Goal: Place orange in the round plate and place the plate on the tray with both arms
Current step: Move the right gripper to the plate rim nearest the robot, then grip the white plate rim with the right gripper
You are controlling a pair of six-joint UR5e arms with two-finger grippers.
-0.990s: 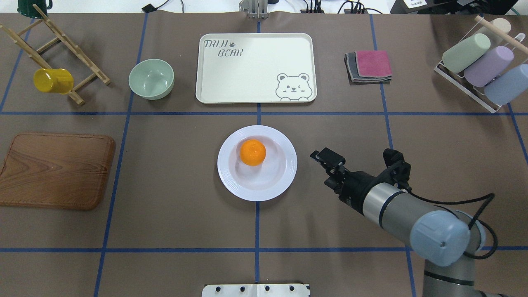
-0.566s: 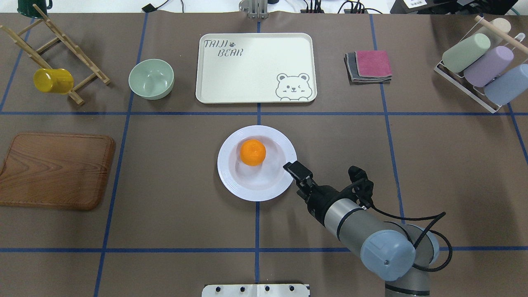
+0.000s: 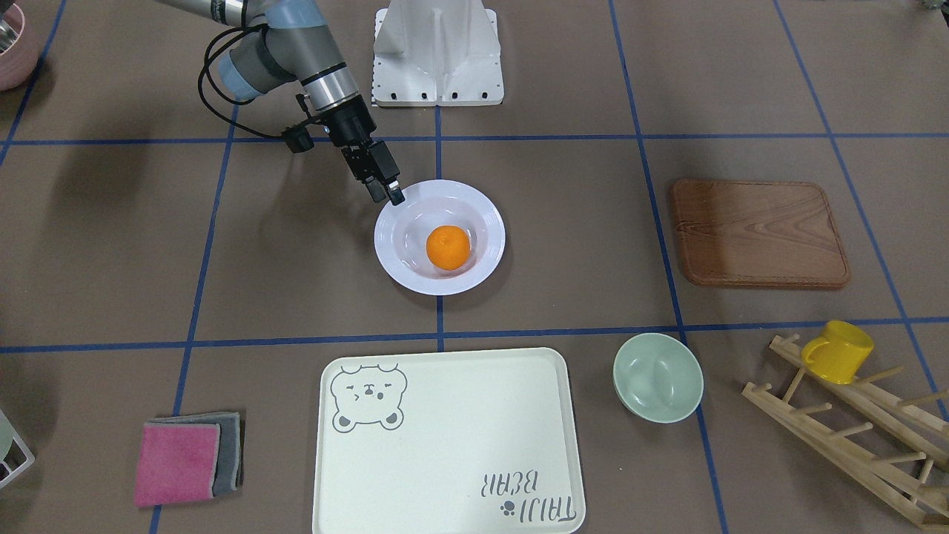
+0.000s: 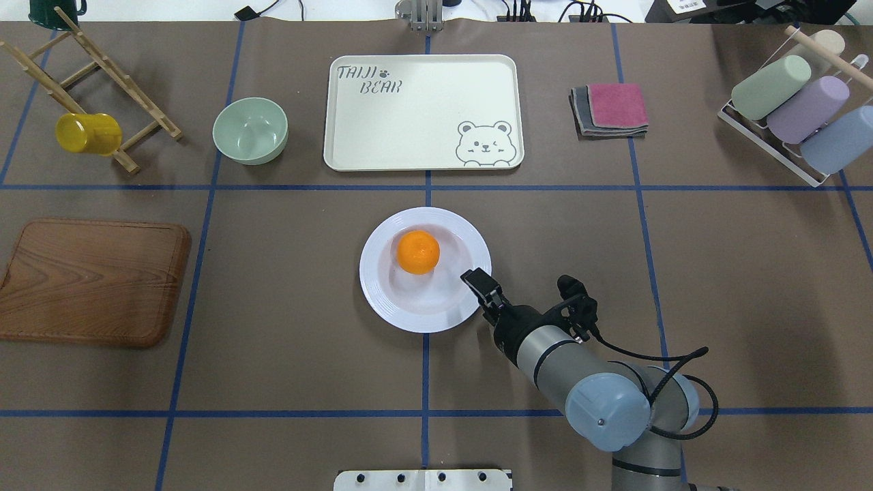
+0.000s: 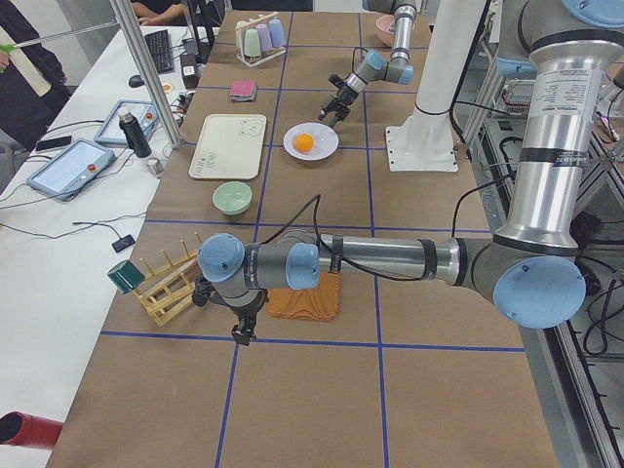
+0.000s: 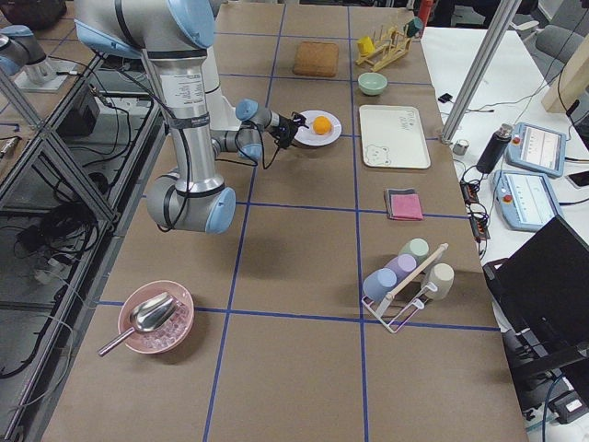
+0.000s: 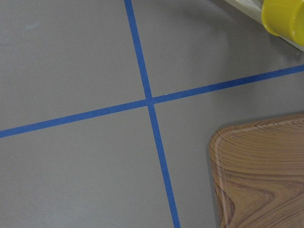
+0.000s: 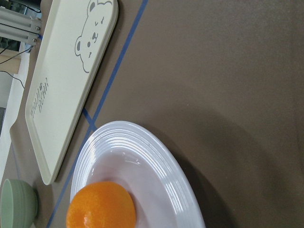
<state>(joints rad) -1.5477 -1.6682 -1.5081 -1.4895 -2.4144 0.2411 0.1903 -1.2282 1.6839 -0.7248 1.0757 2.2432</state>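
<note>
The orange (image 4: 418,251) lies in the sunken centre of the white round plate (image 4: 382,300) at mid-table, and shows too in the right wrist view (image 8: 100,205). My right gripper (image 4: 477,281) is at the plate's near-right rim, its jaws open and one finger over the rim (image 3: 485,215). The cream tray (image 4: 423,109) with the bear drawing lies bare beyond the plate. My left gripper (image 5: 239,336) shows only in the exterior left view, hanging low beside the wooden board; I cannot tell whether it is open or shut.
A pale-green bowl (image 4: 250,129) stands left of the tray, folded cloths (image 4: 610,109) to its right. At the left are a wooden board (image 4: 92,279) and a rack with a yellow mug (image 4: 87,133). A cup rack (image 4: 794,109) is at the far right.
My right arm has swung left, carrying its gripper from the bare table right of the plate to the plate's near-right rim. Plate and orange have not moved.
</note>
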